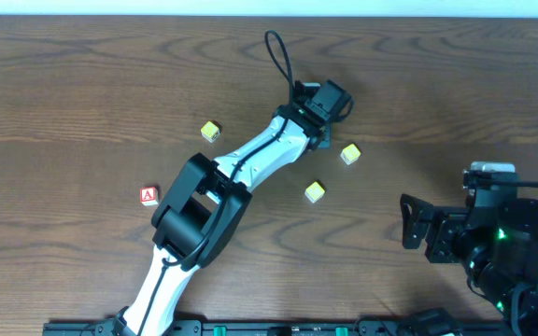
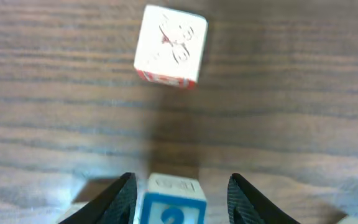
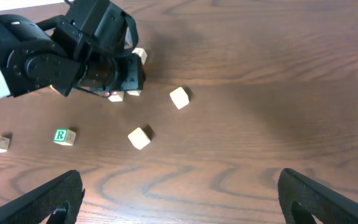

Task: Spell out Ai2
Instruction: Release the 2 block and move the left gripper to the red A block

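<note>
The 2 block (image 2: 171, 206) sits on the counter (image 1: 82, 75), well apart from the A block (image 1: 149, 195). It lies between the left jaws, which stand a little wider than it, with wood showing on each side, so it is no longer clamped. Another block (image 2: 169, 45), its red mark unreadable, lies near ahead. The right-hand gap looks larger; open wider, leave the block there, then move away. The right jaws gape wide over bare wood, holding nothing.
</note>
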`<state>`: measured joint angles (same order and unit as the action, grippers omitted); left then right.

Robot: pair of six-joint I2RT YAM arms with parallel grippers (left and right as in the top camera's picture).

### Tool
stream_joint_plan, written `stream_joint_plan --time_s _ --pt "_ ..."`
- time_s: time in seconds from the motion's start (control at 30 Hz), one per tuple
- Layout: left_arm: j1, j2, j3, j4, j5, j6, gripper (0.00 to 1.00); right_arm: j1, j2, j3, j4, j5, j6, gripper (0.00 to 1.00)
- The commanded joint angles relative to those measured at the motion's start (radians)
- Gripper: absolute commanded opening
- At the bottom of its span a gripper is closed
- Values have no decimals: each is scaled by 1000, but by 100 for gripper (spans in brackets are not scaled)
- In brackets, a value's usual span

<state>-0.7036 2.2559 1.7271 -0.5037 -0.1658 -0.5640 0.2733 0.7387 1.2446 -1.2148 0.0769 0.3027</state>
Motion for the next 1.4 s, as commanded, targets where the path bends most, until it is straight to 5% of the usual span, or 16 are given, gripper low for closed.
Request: stream_joint_plan --time_s 0.0,0.27,0.47,0.8,1.0,1.17,1.37 --pt "38 4 23 13 -29 47 49 -6 1 3 -1 -3 -4 99" --pt "98 -129 156 -97 -45 123 45 -6 40 2 1 -2 -5 99" --pt "207 -280 156 -307 -53 138 7 -6 184 -16 43 -8 -5 93" --pt "463 -452 58 -556 4 138 6 -6 462 -17 217 -109 -45 95" --pt "504 -706 -285 -490 7 138 20 -6 479 -17 266 -109 -85 99" --pt "548 -962 -595 -430 55 135 52 -6 479 -17 292 -116 -121 99" --pt "548 -1021 -729 -498 2 134 54 -6 480 -17 309 -129 -149 99"
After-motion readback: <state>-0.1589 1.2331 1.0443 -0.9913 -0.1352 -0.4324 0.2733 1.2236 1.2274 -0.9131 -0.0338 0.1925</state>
